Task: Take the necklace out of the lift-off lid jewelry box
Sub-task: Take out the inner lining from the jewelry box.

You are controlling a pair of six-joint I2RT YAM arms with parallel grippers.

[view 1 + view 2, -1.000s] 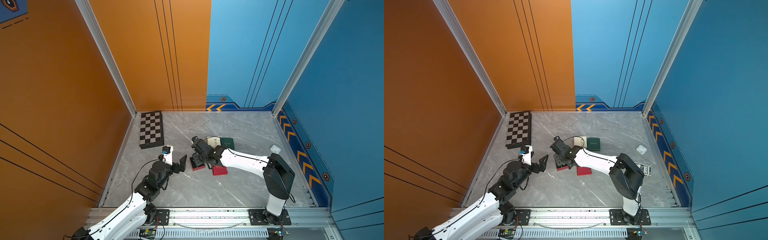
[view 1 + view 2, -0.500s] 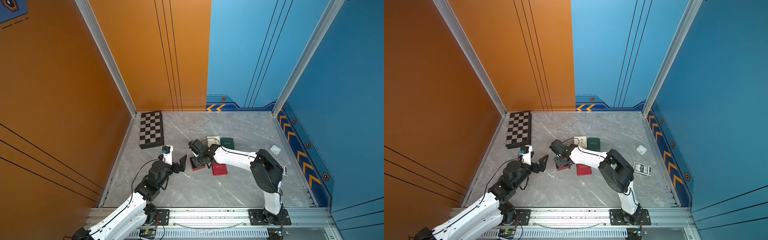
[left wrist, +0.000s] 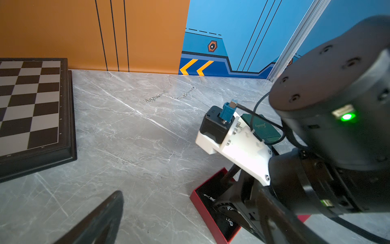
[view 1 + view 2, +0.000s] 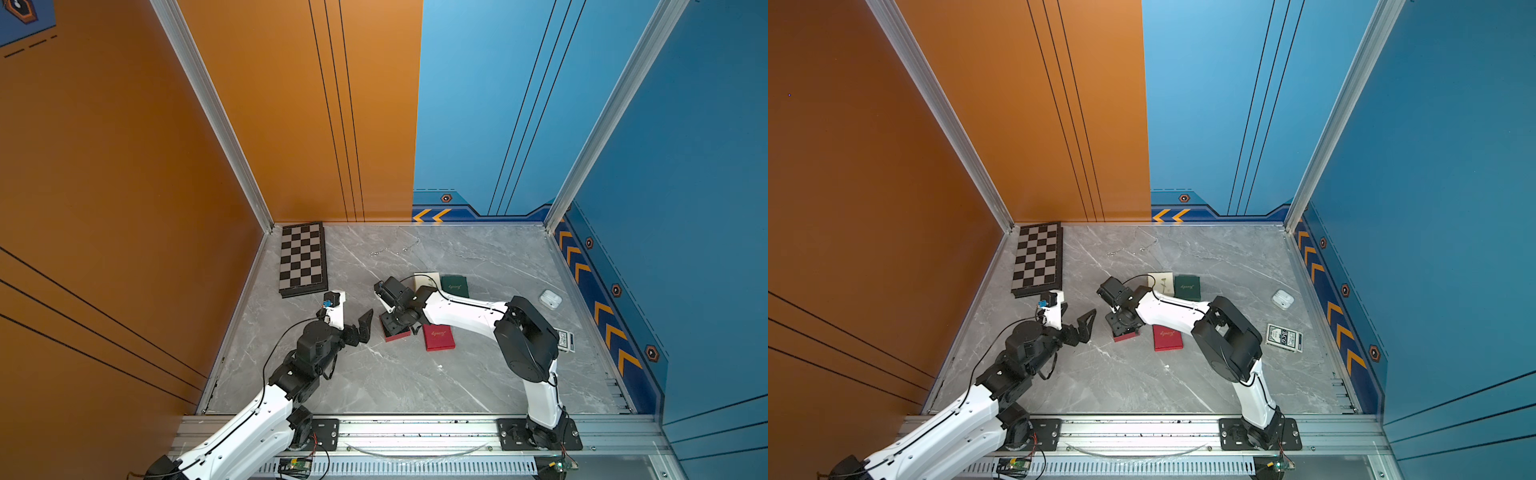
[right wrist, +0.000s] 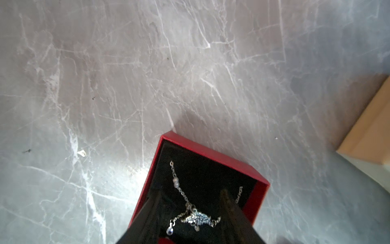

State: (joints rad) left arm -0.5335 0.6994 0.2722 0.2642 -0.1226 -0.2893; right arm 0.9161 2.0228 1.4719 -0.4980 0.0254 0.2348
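The right arm (image 4: 465, 313) has swung its elbow inward above the counter (image 4: 374, 386), and the right gripper (image 5: 192, 191) has widened a little inside the red box (image 5: 211, 154), so the grasp is probably not yet made. The left gripper (image 4: 351, 318) waits released at the box's 9 o'clock. The right wrist view alone shows the necklace (image 5: 195, 218) plainly: it lies in the box between the parted jaws, ungrasped.

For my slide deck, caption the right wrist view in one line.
Right end effector in the open red jewelry box, jaws apart around the silver necklace.
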